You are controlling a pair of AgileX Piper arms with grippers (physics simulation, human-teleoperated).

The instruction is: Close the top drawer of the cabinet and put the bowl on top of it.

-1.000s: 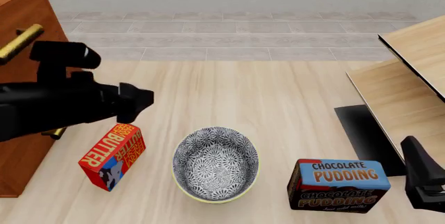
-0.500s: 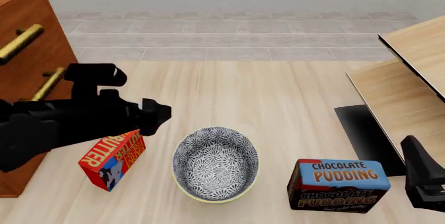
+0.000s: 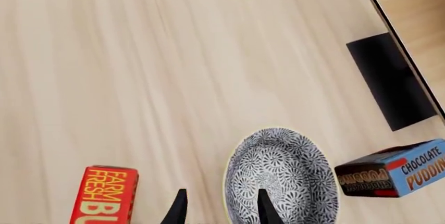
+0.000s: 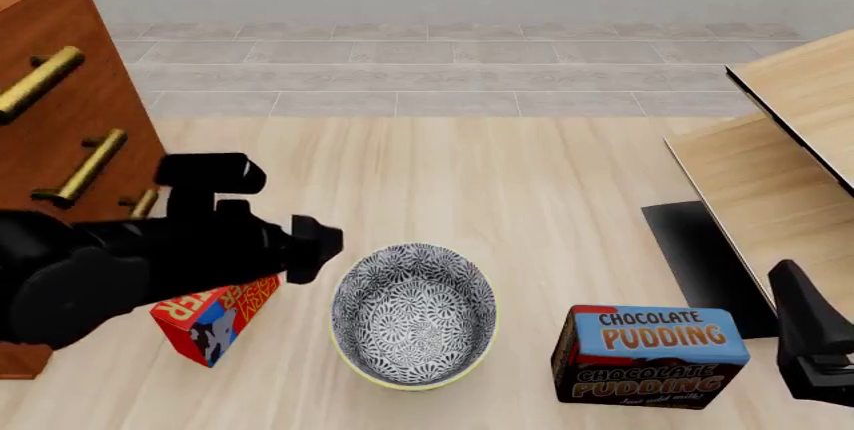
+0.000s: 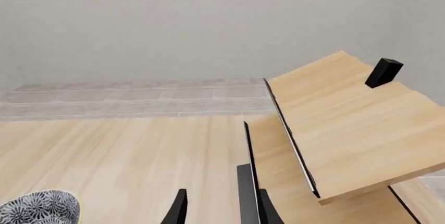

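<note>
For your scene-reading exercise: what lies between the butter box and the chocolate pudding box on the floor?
The bowl sits between the butter box and the chocolate pudding box, with bare pale wood on either side. The front view shows this best.

Cabinet (image 4: 60, 100) placed at far left, pale furniture (image 4: 781, 165) at far right. On floor between: butter box (image 4: 214, 315) left of bowl (image 4: 414, 315), pudding box (image 4: 650, 355) right of bowl. Butter box partly hidden behind left arm (image 4: 134, 260).
</note>
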